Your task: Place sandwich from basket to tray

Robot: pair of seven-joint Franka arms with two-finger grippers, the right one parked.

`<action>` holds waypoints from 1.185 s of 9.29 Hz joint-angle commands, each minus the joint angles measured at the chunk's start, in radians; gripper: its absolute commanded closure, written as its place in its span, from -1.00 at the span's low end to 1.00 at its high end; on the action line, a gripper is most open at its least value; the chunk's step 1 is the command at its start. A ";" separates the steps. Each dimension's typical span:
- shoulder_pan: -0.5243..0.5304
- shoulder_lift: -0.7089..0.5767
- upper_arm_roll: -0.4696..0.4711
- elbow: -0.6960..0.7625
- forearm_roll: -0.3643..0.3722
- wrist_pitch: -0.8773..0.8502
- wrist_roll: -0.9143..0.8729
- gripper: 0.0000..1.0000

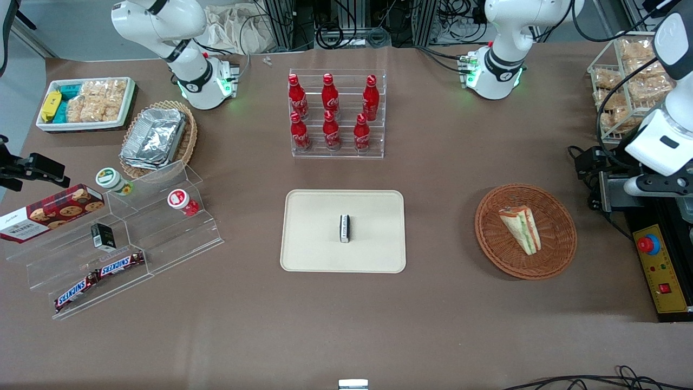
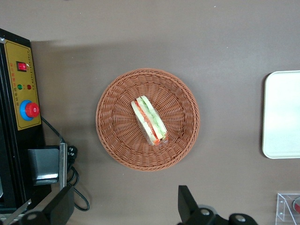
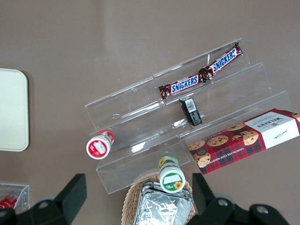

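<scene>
Desk [image 1: 444,303] carries the tray [image 1: 325,249] at mid-desk and the basket [image 1: 557,244] toward the working arm's end, the two well apart. Sandwich [image 1: 520,229] lies on its side in the basket, roughly central, wrapped, filling edge up in the wrist view [image 2: 149,119]; not yet touched. Tray already holds one small dark upright item [image 1: 344,228] near its middle, so the bare areas on either side of it look like the sensible drop zone. Step in hand, as judged: the approach to the pick. To do it well, I would bring the tool down over the middle of the wedge, turn the wrist so the fingers close across the two bread faces rather than along the length, and close gently, since the wrap likely slips and the bread will crush. Descend until the tips pass the basket rim but stop short of the weave. Tool [image 2: 122,211] hangs high above the basket, off to one side of it, fingers [image 2: 187,206] spread wide, holding nothing, touching nothing.
</scene>
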 commanded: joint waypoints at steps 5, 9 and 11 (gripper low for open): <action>-0.008 0.025 0.002 0.034 -0.012 -0.010 -0.010 -1.00; -0.002 0.045 0.003 0.011 0.036 -0.023 -0.012 -0.99; 0.027 0.053 0.009 -0.091 0.034 0.079 -0.027 -0.99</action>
